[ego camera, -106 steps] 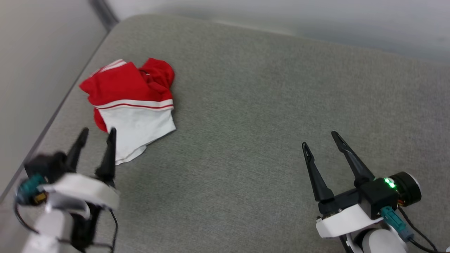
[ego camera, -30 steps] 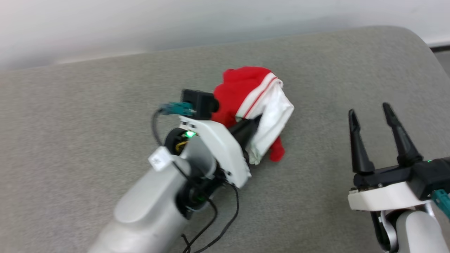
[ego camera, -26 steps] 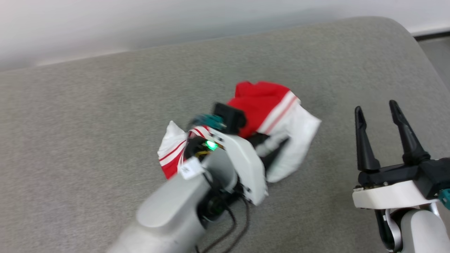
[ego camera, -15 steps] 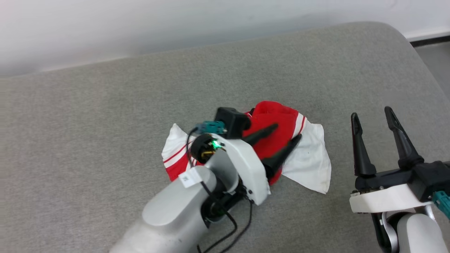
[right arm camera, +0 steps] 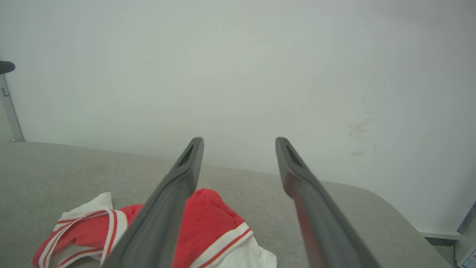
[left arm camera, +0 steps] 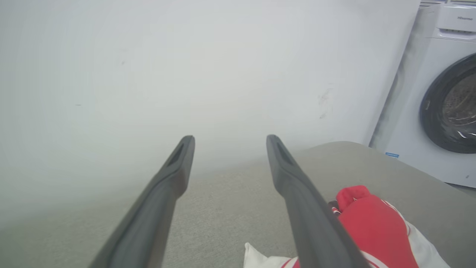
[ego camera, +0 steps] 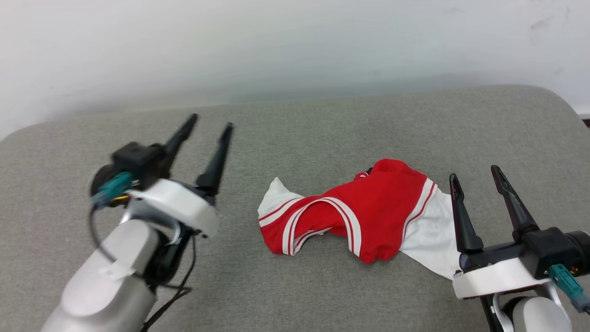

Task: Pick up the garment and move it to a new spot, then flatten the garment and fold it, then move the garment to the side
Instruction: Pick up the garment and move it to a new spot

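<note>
On the grey upholstered surface [ego camera: 322, 286], right of centre in the head view, we saw the garment [ego camera: 368, 212] lying crumpled and unfolded: red body bunched in the middle, a red-and-white striped trim curving across it, a white sleeve part poking out on its left end and a larger white panel spread on its right end. No lettering was readable on the garment from any view. We noted the left claw [ego camera: 211, 121] well apart from the garment on its left, raised, both dark fingers spread wide with nothing between them. In the left wrist view the same claw [left arm camera: 229, 138] was wide and empty, pointing toward the pale wall [left arm camera: 148, 74], with the garment [left arm camera: 372, 227] low at its right side and a white washing machine [left arm camera: 438, 100] at the far right edge. We logged the right claw [ego camera: 473, 172] at the lower right of the head view, also gaping wide and holding nothing; its inner finger overlapped the white panel's edge in that view, but contact we couldn't confirm. In the right wrist view that claw [right arm camera: 239, 139] was open, the garment [right arm camera: 212, 212] low and to the left, partly behind one finger.
</note>
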